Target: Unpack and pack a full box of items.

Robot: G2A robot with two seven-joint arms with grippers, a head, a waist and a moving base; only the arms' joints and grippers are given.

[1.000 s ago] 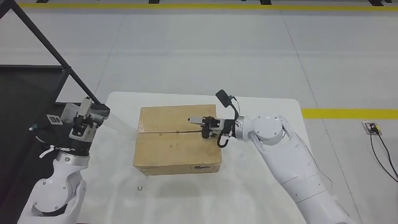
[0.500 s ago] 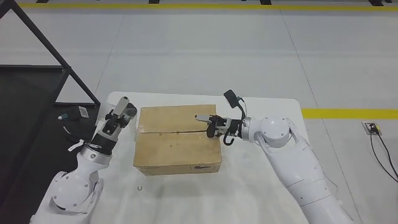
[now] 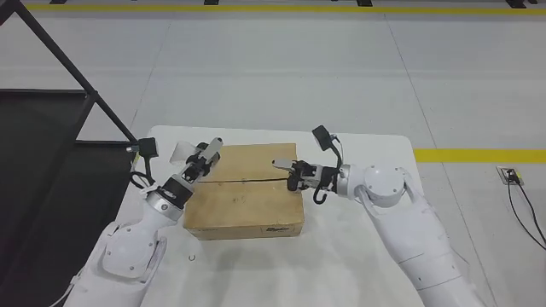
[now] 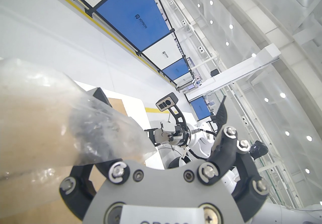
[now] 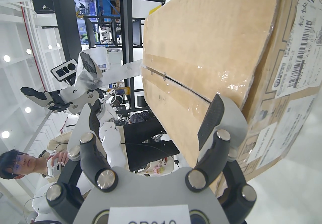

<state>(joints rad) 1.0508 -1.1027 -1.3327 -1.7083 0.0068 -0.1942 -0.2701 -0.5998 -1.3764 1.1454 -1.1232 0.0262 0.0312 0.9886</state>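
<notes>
White table [image 3: 341, 256] supports your closed cardboard box [image 3: 243, 192]. At the box's left end your left gripper [image 3: 198, 149] gapes wide, clear tape [image 4: 100, 121] stuck to one finger; at its right end your right gripper [image 3: 288, 169] spreads wide.

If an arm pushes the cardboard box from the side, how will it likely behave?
The cardboard box sits wide and low on the table, so it would probably slide, not tip. Glossy tape over its top looks slippery to grip. Weight cannot be judged.
</notes>
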